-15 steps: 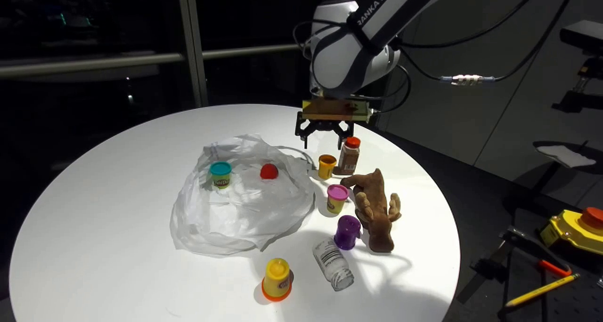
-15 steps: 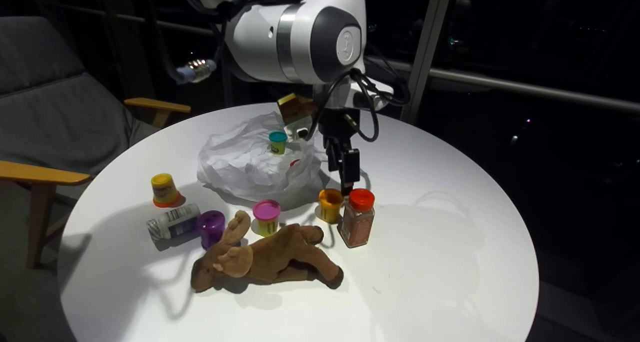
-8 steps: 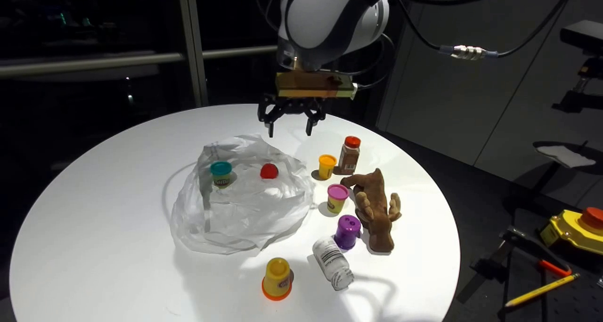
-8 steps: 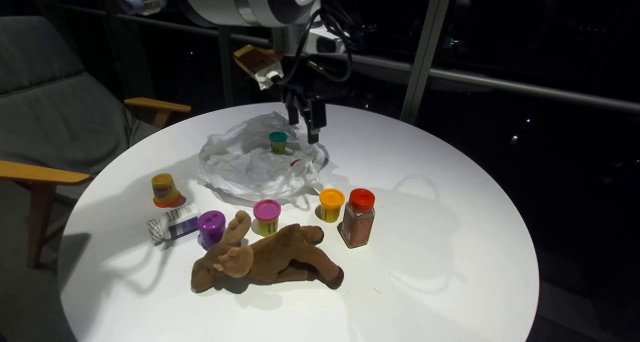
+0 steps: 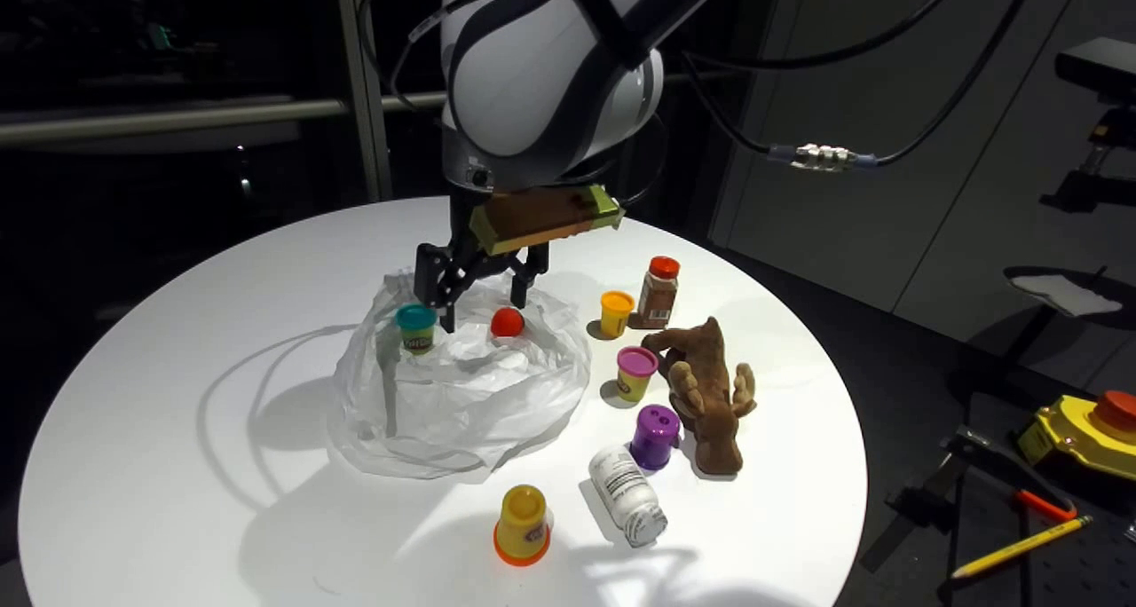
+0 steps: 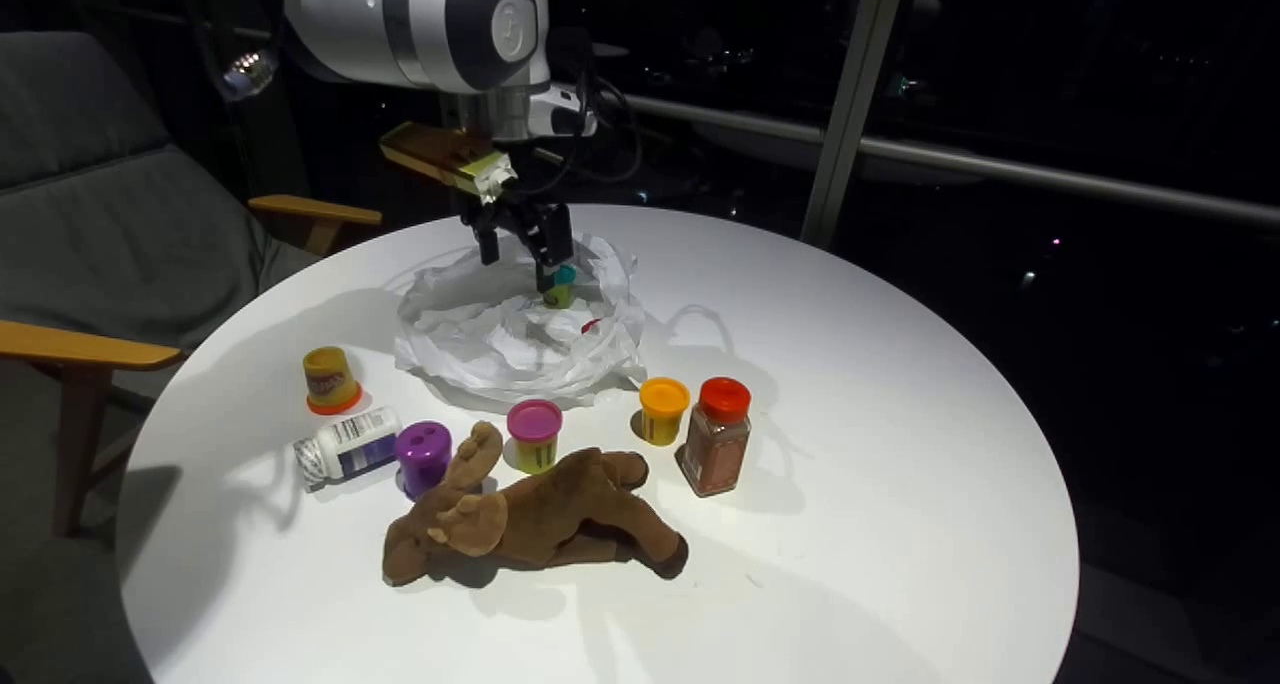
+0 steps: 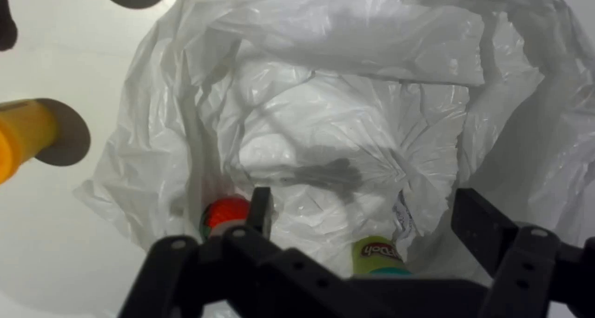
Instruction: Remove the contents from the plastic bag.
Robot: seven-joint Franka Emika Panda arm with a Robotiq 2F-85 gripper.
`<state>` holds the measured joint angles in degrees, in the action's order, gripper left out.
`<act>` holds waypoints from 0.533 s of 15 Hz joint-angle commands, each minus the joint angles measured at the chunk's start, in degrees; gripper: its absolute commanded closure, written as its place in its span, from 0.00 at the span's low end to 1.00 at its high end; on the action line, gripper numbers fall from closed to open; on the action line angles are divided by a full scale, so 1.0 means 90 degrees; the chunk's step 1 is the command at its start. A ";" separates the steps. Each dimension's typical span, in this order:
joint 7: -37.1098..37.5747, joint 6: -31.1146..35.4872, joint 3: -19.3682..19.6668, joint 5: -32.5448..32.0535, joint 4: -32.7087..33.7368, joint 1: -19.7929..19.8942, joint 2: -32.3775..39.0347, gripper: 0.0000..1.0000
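Note:
The whitish plastic bag (image 5: 479, 421) lies spread and wrinkled on the round table, its mouth facing up. Inside it a teal-lidded cup (image 5: 415, 330) stands upright, and a red item (image 5: 507, 323) sits partly covered by film. My gripper (image 7: 365, 211) is open above the bag with nothing between its fingers. From the wrist, the teal-lidded cup (image 7: 375, 253) shows low between the jaws, partly hidden by the gripper's body, and the red item (image 7: 228, 210) is just outside the left finger. Outside the bag are an orange cup (image 5: 616, 314), a pink-lidded cup (image 5: 635, 376) and a purple cup (image 5: 655, 438).
A brown plush moose (image 6: 540, 514) lies on its side beside the cups. An upright red-lidded jar (image 6: 716, 439) stands near the orange cup. A white bottle (image 5: 625, 492) lies down, with a yellow cup (image 5: 522, 523) upside down nearby. A wooden-armed chair (image 6: 90, 349) borders the table.
My open gripper has left the spot above the orange cup and jar, risen, crossed to the bag, then come down over it and turned. The objects on the table keep their places.

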<state>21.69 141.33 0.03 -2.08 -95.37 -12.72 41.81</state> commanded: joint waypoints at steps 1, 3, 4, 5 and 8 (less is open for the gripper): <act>-0.0729 -0.0328 0.0030 -0.0222 0.1083 0.0010 0.0747 0.00; -0.1039 -0.0452 0.0032 -0.0293 0.1533 0.0013 0.1091 0.00; -0.1172 -0.0532 0.0052 -0.0350 0.1795 0.0017 0.1293 0.00; -0.1287 -0.0605 0.0043 -0.0360 0.2008 0.0033 0.1447 0.00; -0.1525 -0.0848 -0.0010 -0.0304 0.2671 0.0069 0.1871 0.00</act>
<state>10.44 137.24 0.41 -4.23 -80.09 -12.58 53.81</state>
